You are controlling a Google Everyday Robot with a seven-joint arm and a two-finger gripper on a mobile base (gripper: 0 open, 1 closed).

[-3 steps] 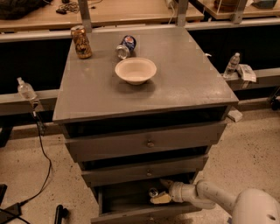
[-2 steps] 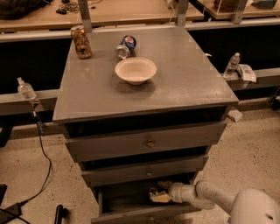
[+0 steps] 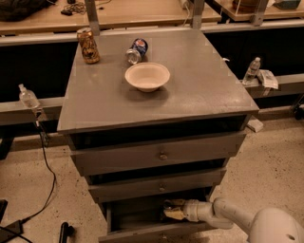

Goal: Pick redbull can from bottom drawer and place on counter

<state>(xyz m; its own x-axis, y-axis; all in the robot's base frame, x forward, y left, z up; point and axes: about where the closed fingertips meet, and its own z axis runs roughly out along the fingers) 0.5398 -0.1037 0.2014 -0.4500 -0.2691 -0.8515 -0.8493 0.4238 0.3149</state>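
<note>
My gripper (image 3: 173, 210) was down inside the open bottom drawer (image 3: 133, 219). I could not tell if it held anything. The redbull can was hidden from me. A bowl (image 3: 147, 76) sat on the counter (image 3: 204, 85).

Lab – wooden desks (image 3: 142, 14), floor cable (image 3: 53, 178) – gripper (image 3: 173, 210) in bottom drawer (image 3: 137, 232).

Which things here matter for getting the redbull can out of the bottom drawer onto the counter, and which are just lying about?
For the job: bottom drawer, standing open; gripper, inside that drawer; counter. The redbull can cannot be made out.

Lying about: gold-brown can, blue can on its side, white bowl, all on the counter; plastic bottles flanking the cabinet.
</note>
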